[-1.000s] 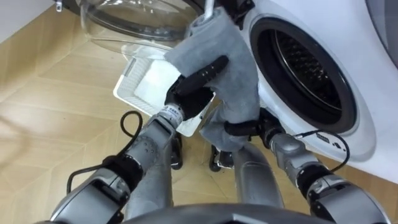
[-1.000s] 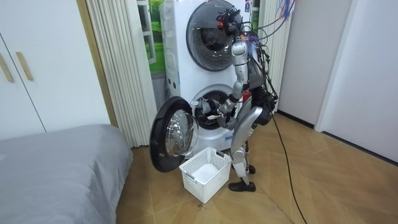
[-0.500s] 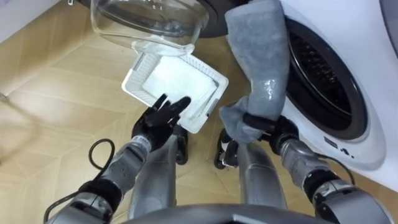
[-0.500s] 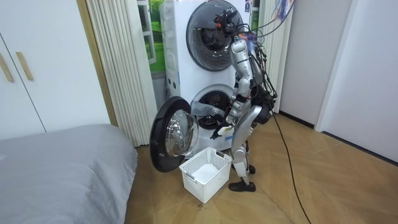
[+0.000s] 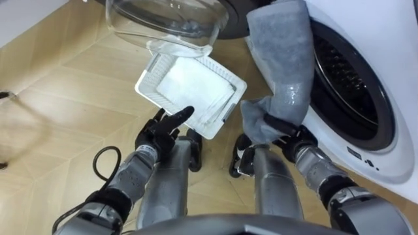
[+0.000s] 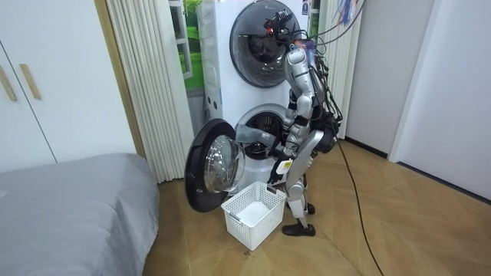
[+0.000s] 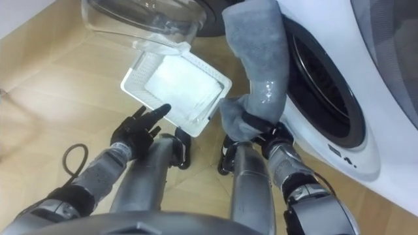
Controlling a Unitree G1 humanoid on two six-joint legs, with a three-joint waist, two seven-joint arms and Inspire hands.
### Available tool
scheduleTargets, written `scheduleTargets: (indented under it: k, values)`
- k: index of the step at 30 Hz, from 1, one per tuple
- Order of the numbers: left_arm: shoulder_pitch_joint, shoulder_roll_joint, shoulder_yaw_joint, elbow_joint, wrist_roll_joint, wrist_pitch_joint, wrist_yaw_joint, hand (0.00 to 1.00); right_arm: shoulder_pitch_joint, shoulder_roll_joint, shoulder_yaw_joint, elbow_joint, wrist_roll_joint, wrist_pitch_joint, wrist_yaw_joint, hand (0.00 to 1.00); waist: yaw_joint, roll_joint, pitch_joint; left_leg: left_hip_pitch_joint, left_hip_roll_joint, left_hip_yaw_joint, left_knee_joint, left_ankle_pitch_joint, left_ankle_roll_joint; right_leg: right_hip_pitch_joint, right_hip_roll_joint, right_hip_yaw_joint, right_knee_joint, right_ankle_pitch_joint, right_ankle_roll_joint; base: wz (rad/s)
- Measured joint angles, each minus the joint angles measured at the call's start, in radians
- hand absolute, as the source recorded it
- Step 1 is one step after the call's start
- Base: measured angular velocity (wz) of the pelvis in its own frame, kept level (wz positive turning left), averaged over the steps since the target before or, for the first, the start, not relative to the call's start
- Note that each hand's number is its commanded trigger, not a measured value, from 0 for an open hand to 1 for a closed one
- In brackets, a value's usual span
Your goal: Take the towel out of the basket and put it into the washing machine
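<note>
Wood floor (image 5: 52,85) underneath: right hand (image 5: 297,138) is gripping the towel (image 5: 281,59) in curled fingers beside the washing machine (image 5: 392,46); left hand (image 5: 160,130) is hanging open. Next, likely pushing it inside.

towel (image 5: 281,59): grey | basket (image 5: 191,88): white | washing machine (image 5: 379,170): white, black-rimmed | floor (image 5: 59,98): tan wood

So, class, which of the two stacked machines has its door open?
The lower machine: its round door hangs open toward the room view's left, while the upper machine is shut.
</note>
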Motion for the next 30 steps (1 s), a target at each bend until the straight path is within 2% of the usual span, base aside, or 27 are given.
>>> scheduleTargets:
  k: [3, 5, 8, 11, 13, 14, 15, 18, 19, 22, 24, 30]
  values:
    - [-0.011, -0.007, 0.005, 0.000, 0.000, 0.008, 0.027, 0.00, -0.017, 0.004, -0.043, -0.005, 0.056, 0.020, -0.027, 1.00, -0.001, -0.001, 0.0005, -0.003, 0.000, 0.002, 0.011, 0.000, 0.001, -0.001, -0.001, 0.001, 0.006, -0.002, 0.003, 0.00]
    - [-0.013, -0.013, 0.004, -0.004, 0.000, 0.007, 0.045, 0.00, -0.027, 0.003, -0.060, -0.008, 0.106, 0.020, -0.056, 1.00, -0.002, -0.001, 0.0008, -0.005, 0.000, 0.002, 0.015, 0.000, 0.001, -0.003, -0.004, 0.001, 0.012, -0.002, 0.004, 0.00]
    - [-0.017, -0.016, 0.003, -0.012, 0.007, 0.007, 0.066, 0.00, -0.042, -0.007, -0.081, -0.022, 0.183, 0.023, -0.084, 1.00, -0.007, -0.007, 0.0035, -0.009, -0.014, 0.008, 0.016, 0.004, 0.009, -0.021, -0.020, 0.011, 0.041, -0.008, 0.008, 0.05]
    - [-0.011, -0.007, 0.023, -0.034, 0.005, 0.007, 0.092, 0.00, -0.046, -0.017, -0.133, -0.093, 0.218, 0.043, -0.138, 1.00, -0.034, -0.014, 0.0057, -0.034, -0.030, 0.011, 0.024, 0.012, 0.018, -0.052, -0.043, 0.011, 0.073, -0.016, 0.012, 0.15]
    - [-0.006, 0.008, 0.038, -0.075, 0.005, 0.006, 0.112, 0.00, -0.062, -0.037, -0.167, -0.129, 0.261, 0.065, -0.183, 1.00, -0.045, -0.041, 0.0122, -0.050, -0.042, 0.021, 0.028, 0.017, 0.026, -0.081, -0.060, 0.022, 0.099, -0.019, 0.017, 0.06]
    - [-0.003, 0.012, 0.043, -0.083, 0.001, 0.006, 0.115, 0.00, -0.071, -0.045, -0.167, -0.131, 0.273, 0.073, -0.197, 1.00, -0.050, -0.049, 0.0131, -0.052, -0.046, 0.023, 0.028, 0.019, 0.028, -0.087, -0.063, 0.027, 0.105, -0.020, 0.019, 0.08]
    - [0.001, 0.017, 0.048, -0.087, 0.001, 0.003, 0.126, 0.00, -0.090, -0.074, -0.167, -0.132, 0.298, 0.087, -0.224, 1.00, -0.059, -0.057, 0.0129, -0.060, -0.050, 0.025, 0.034, 0.021, 0.032, -0.095, -0.067, 0.029, 0.113, -0.021, 0.022, 0.04]
    - [0.001, 0.025, 0.048, -0.090, 0.005, 0.002, 0.140, 0.00, -0.108, -0.148, -0.168, -0.133, 0.299, 0.088, -0.278, 1.00, -0.060, -0.062, 0.0124, -0.072, -0.049, 0.025, 0.046, 0.018, 0.043, -0.098, -0.064, 0.031, 0.108, -0.013, 0.035, -0.01]
    - [0.004, 0.032, 0.050, -0.090, 0.006, 0.002, 0.143, 0.00, -0.115, -0.164, -0.169, -0.140, 0.299, 0.089, -0.301, 1.00, -0.061, -0.073, 0.0119, -0.075, -0.050, 0.032, 0.046, 0.018, 0.046, -0.105, -0.067, 0.034, 0.110, -0.011, 0.037, -0.08]
    - [0.015, 0.040, 0.052, -0.111, 0.010, 0.003, 0.166, 0.00, -0.122, -0.198, -0.174, -0.165, 0.301, 0.099, -0.358, 1.00, -0.061, -0.086, 0.0109, -0.082, -0.051, 0.033, 0.053, 0.018, 0.053, -0.108, -0.070, 0.033, 0.109, -0.006, 0.041, -0.02]
    - [0.023, 0.041, 0.054, -0.130, 0.010, 0.003, 0.177, 0.00, -0.128, -0.211, -0.175, -0.166, 0.309, 0.099, -0.384, 1.00, -0.060, -0.089, 0.0114, -0.082, -0.051, 0.033, 0.058, 0.017, 0.057, -0.106, -0.070, 0.033, 0.109, -0.005, 0.044, 0.00]
    - [0.032, 0.037, 0.067, -0.191, 0.011, 0.002, 0.199, 0.00, -0.135, -0.214, -0.198, -0.166, 0.377, 0.099, -0.426, 1.00, -0.063, -0.092, 0.0124, -0.086, -0.056, 0.033, 0.053, 0.021, 0.063, -0.109, -0.075, 0.031, 0.111, -0.006, 0.049, 0.04]
